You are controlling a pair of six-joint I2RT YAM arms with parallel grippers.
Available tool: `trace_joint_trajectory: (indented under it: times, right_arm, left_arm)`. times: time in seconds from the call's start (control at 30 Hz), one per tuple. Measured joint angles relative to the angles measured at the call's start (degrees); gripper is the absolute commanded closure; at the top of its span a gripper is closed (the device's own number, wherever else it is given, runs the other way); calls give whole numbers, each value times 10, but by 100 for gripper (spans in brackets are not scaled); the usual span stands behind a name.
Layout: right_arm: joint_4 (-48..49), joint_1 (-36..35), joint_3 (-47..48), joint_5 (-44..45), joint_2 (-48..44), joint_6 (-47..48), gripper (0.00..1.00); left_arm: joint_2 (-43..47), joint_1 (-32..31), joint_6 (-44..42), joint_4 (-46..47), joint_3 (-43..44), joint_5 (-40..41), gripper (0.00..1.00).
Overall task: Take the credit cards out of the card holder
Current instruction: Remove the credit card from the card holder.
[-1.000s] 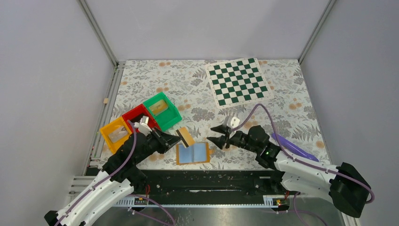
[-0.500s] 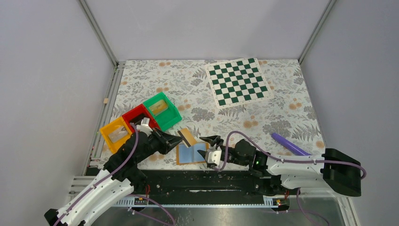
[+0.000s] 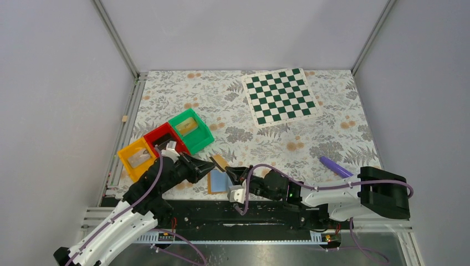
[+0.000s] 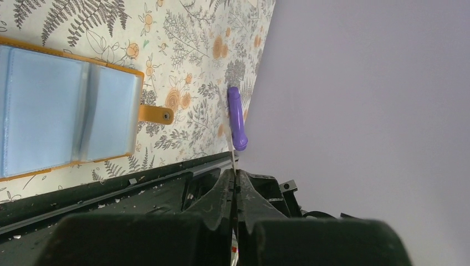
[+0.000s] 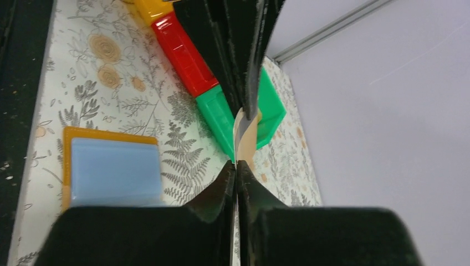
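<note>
The card holder (image 3: 218, 182) lies open near the table's front edge, pale blue inside with an orange border; it also shows in the left wrist view (image 4: 66, 116) and the right wrist view (image 5: 111, 166). Just above it a tan credit card (image 3: 220, 162) hangs in the air. My left gripper (image 3: 210, 164) is shut on the card's left end, and the card shows edge-on between its jaws (image 4: 233, 158). My right gripper (image 3: 230, 171) is shut on the card's other end (image 5: 244, 136), tip to tip with the left fingers (image 5: 233, 50).
Yellow (image 3: 135, 157), red (image 3: 161, 136) and green (image 3: 191, 129) bins stand in a row at the left, close behind the left gripper. A purple pen-like object (image 3: 334, 165) lies at the right. A green chessboard (image 3: 280, 96) is at the back right.
My right arm swung left and down toward the front edge, over the card holder's right half. Its jaws, open before, have closed on the card that the left gripper holds.
</note>
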State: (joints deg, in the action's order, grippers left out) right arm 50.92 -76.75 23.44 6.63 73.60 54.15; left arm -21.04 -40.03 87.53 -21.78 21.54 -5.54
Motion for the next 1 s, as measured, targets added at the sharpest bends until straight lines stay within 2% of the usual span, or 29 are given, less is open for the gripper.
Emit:
trace_joint_trajectory:
  times: [0.03, 0.07, 0.1, 0.13, 0.17, 0.27, 0.4, 0.67, 0.83, 1.0]
  right_arm:
    - [6, -2, 0, 4, 1, 0, 100]
    - [10, -2, 0, 6, 1, 0, 100]
    - [13, -2, 0, 9, 1, -7, 100]
    - [14, -2, 0, 13, 0, -18, 100]
    - [15, -2, 0, 18, -1, -34, 100]
    - [-36, -3, 18, 50, -23, -112, 100]
    - [-174, 16, 92, 52, -65, -243, 100]
    - [-312, 150, 95, -94, -184, -533, 100]
    - [-379, 176, 95, -150, -200, -612, 100]
    - [-399, 232, 95, -210, -223, -704, 100]
  left_arm:
    - [3, 0, 1, 0, -1, 0, 96]
    - [7, 1, 2, 0, -3, 0, 87]
    - [10, 1, 2, 2, -4, 1, 75]
    - [13, 1, 0, 4, -5, 1, 59]
    - [15, 1, -6, 5, -6, 2, 51]
    - [22, 1, -47, 11, -5, 13, 39]
    - [22, 1, -132, -13, 16, 43, 37]
    - [-9, 2, -321, -42, 106, 33, 37]
    - [-16, 2, -416, -47, 137, -5, 37]
    - [-16, 2, -460, -30, 143, -49, 41]
